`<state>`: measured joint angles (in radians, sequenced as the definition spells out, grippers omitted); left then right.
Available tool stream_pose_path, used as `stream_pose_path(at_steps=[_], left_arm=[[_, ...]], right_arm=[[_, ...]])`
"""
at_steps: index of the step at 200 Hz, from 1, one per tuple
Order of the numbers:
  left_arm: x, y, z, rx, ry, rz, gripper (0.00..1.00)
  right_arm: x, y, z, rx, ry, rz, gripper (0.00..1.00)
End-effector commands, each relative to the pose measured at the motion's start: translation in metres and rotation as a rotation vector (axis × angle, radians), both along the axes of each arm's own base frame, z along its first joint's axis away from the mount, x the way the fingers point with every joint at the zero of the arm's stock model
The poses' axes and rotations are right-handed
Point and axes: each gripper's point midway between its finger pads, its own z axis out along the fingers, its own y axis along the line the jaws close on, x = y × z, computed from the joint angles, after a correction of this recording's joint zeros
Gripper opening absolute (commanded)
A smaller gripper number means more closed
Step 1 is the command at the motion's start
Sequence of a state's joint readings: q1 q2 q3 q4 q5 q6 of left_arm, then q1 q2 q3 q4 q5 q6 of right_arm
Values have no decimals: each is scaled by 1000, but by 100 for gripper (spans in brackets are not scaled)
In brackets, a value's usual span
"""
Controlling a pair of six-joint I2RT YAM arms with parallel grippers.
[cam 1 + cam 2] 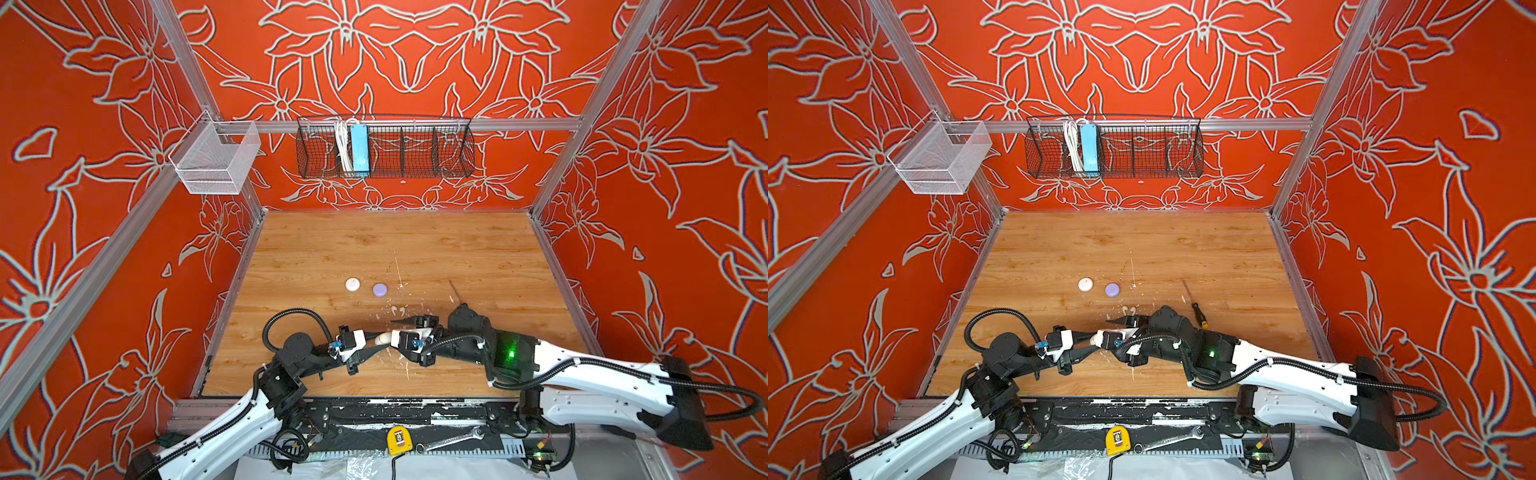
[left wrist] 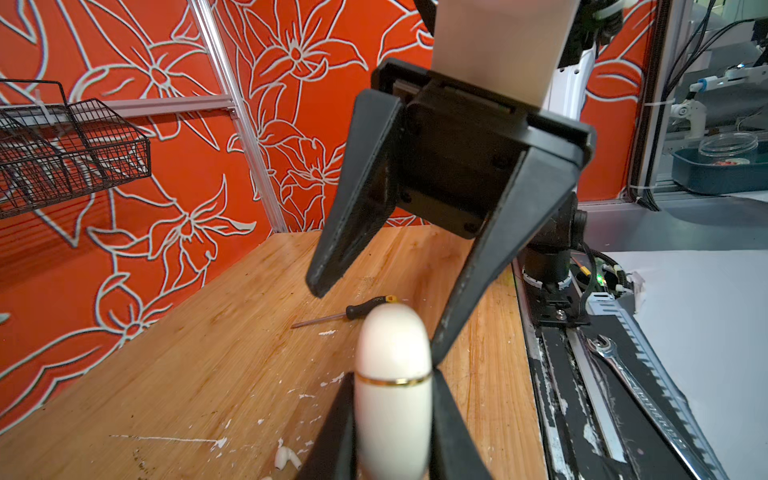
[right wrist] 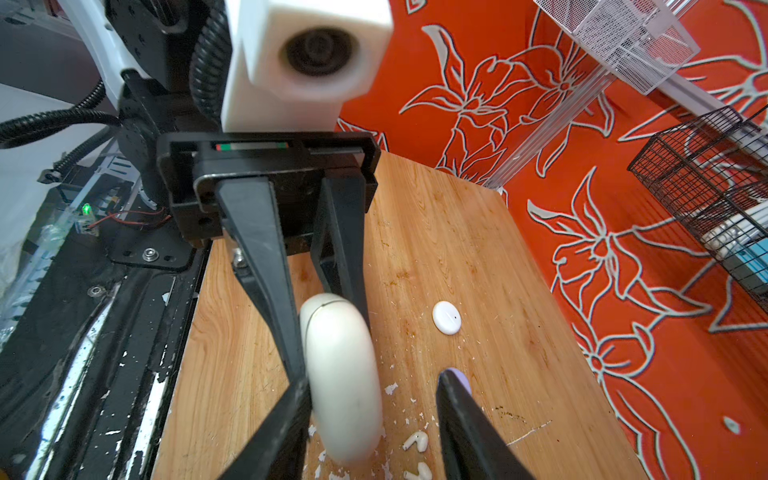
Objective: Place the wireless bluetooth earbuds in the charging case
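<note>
Left gripper [image 2: 390, 378] clamps the smooth cream round plastic charging case [image 2: 392, 340] by its broad faces. It seems light and slippery. Right gripper [image 3: 372, 382] stands open around it.

Far half of the table [image 1: 374, 237] is mostly bare, so there's loads of room to move back there. The tight spot is front middle, where the left hand [image 2: 392, 378] and right hand [image 3: 376, 378] sit nose to nose around the cream charging case [image 2: 392, 353], with the white earbuds [image 3: 415, 440] lying just past them. Further in, a white round case [image 1: 352, 284] and a lavender round case [image 1: 380, 289] sit side by side, and a screwdriver [image 2: 368, 306] lies off right by the right arm.
</note>
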<state>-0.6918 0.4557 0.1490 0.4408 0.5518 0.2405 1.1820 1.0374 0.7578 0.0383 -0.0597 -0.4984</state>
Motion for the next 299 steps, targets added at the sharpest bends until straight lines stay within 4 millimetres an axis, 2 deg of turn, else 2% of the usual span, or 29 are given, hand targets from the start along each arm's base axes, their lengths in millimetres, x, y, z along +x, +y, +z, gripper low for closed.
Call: stream_pose_path(at_steps=[1,44,66,175,299], left_arm=[[-17,-4,24,-36,-76,-92,0],[-26,-11,24,-17,-72,-166,0],[-25,-13,21,-5,-62,-167,0],[-21,-14,20,1,-31,-152,0],[-14,-13,17,4,-14,-113,0]], right_arm=[[12,3,18,34,-34,-57,50],[31,1,23,50,-59,-159,42],[40,-3,28,72,-74,-219,38],[60,-23,49,170,-100,-363,36],[80,-44,58,237,-76,-475,33]])
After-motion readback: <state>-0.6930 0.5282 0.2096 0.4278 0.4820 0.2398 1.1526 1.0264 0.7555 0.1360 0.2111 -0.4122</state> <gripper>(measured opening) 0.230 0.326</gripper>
